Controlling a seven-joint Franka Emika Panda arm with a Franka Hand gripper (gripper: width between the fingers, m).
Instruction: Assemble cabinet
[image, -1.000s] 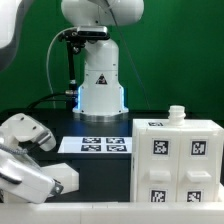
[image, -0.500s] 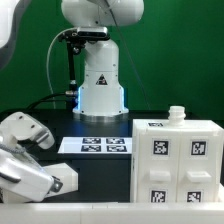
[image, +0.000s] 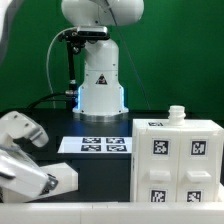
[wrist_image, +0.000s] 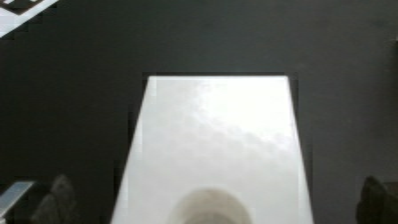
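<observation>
Exterior view: the cabinet (image: 176, 160) stands upright on the tabletop (image: 100, 178) at the exterior view's right. Its tagged faces are turned to the camera and a small knob (image: 177, 114) sits on top. It is probably parked there as the body that the other pieces get fitted to. The marker board (image: 95, 145) lies flat before the robot base (image: 100, 85). The arm (image: 20, 150) is held low at the exterior view's left, over a loose white piece (image: 62, 180) on the tabletop, well apart from the cabinet. The fingers cannot be made out here.

Wrist view: the loose white piece (wrist_image: 214, 130) is centred. The fingers (wrist_image: 50, 200) are spread, one on each side, with a dark gap at each; nothing is gripped. The straddle is judged to be alignment for a grasp across the narrow width.
</observation>
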